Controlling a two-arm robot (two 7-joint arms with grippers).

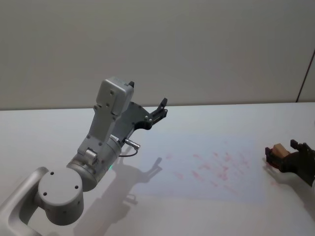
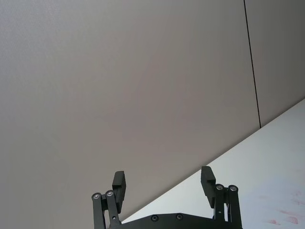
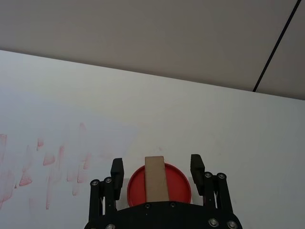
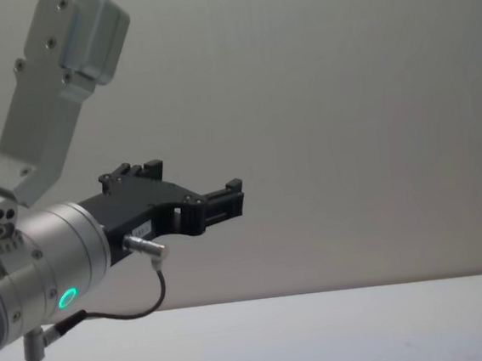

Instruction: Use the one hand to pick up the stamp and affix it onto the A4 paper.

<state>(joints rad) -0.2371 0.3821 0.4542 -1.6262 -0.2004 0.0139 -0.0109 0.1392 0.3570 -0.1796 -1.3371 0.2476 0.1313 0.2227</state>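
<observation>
The broad white desk [image 1: 206, 118] spreads under both arms and meets a plain grey wall [image 1: 157, 44] at its far edge. On it lies the thin flat white A4 paper [image 1: 197, 167], close in tone to the desk and scattered with faint red marks; it sits between the two grippers, with its right edge near the right one.

The left arm, silver and cylindrical at the wrist with a green light, is raised above the desk to the left of the paper. Its black left gripper [image 1: 160, 110] points up and away toward the wall; in the left wrist view the left gripper [image 2: 164, 183] has its fingers spread wide with nothing between them.

The black plastic two-finger right gripper [image 1: 288, 157] sits low at the right edge of the head view, just beyond the paper's right side. In the right wrist view the right gripper [image 3: 157, 169] is parted, its finger tips standing on either side of a round red ink pad [image 3: 178, 181]. In that shallow pad stands the small stamp [image 3: 156, 177], light tan wood on top. The stamp sits between the fingers with gaps on both sides, so they do not clamp it.
</observation>
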